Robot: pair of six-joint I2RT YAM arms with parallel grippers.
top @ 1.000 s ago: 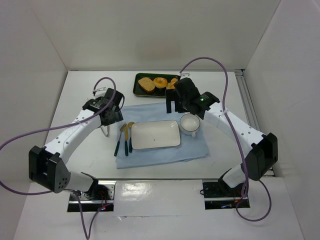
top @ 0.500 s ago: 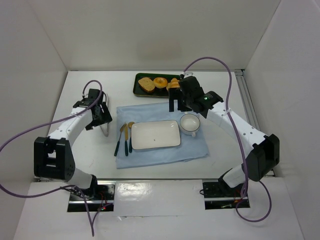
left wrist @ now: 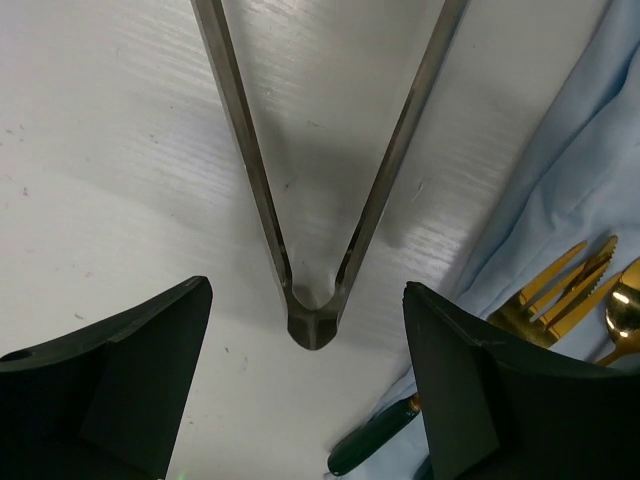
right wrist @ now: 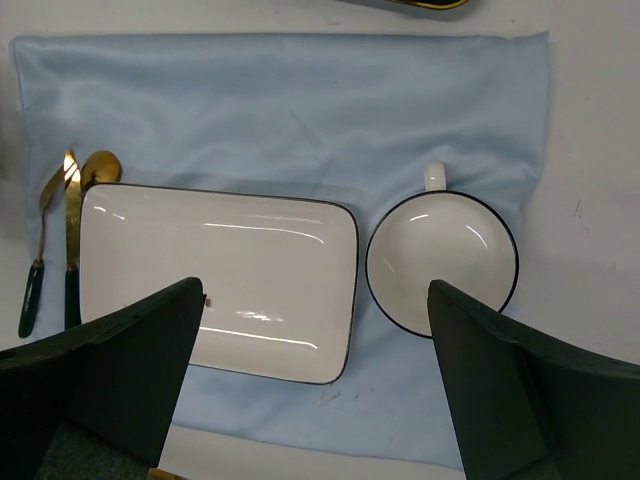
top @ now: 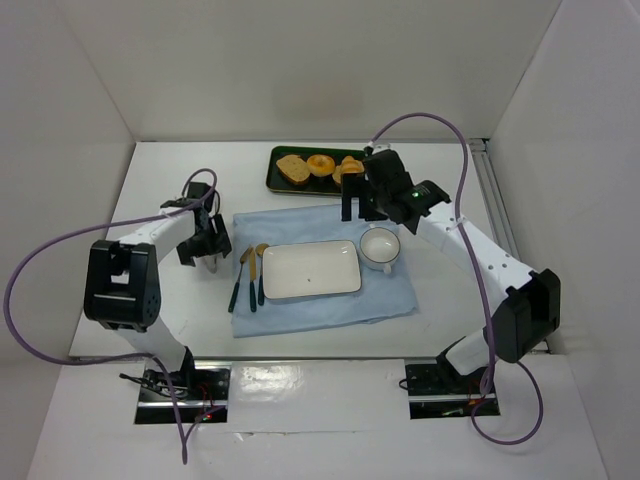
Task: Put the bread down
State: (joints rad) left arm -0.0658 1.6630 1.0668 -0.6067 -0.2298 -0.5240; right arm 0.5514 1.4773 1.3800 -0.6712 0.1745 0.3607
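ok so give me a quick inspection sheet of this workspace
surface: white table, blue cloth spread at centre
job's things: bread on dark tray at the back, partly hidden from above
clutter: toast and ring bun on tray; plate, cup on cloth; cutlery at its left edge; tongs on table
grippers: left gripper open astride tongs' hinge end; right gripper open, empty
cables: purple cable loops from each arm
surroundings: white walls, nothing else seen

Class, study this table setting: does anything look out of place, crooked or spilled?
The metal tongs lie on the bare table, just off the left edge of the blue cloth, outside the setting. The gold cutlery beside the white plate lies slightly slanted, not square to it. Nothing looks spilled or broken.
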